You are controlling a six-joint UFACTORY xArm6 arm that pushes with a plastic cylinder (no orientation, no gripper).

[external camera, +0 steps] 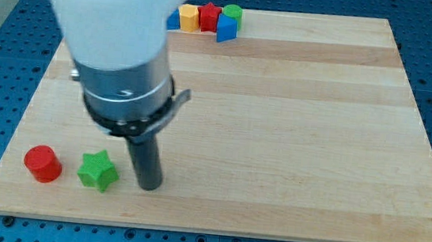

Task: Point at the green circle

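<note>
The green circle [233,13] stands at the view's top edge of the wooden board, at the right end of a tight cluster with a red star [209,15], a yellow block [188,17] and a blue block [225,30] just below it. My tip [150,186] rests on the board near the view's bottom left, far from the green circle. The tip is just right of a green star [97,170]. A red cylinder [42,163] stands left of that star.
The arm's white and grey body [120,40] fills the view's upper left and hides part of the board, including part of a blue block [173,21] left of the yellow one. The board's bottom edge [213,230] is close below the tip.
</note>
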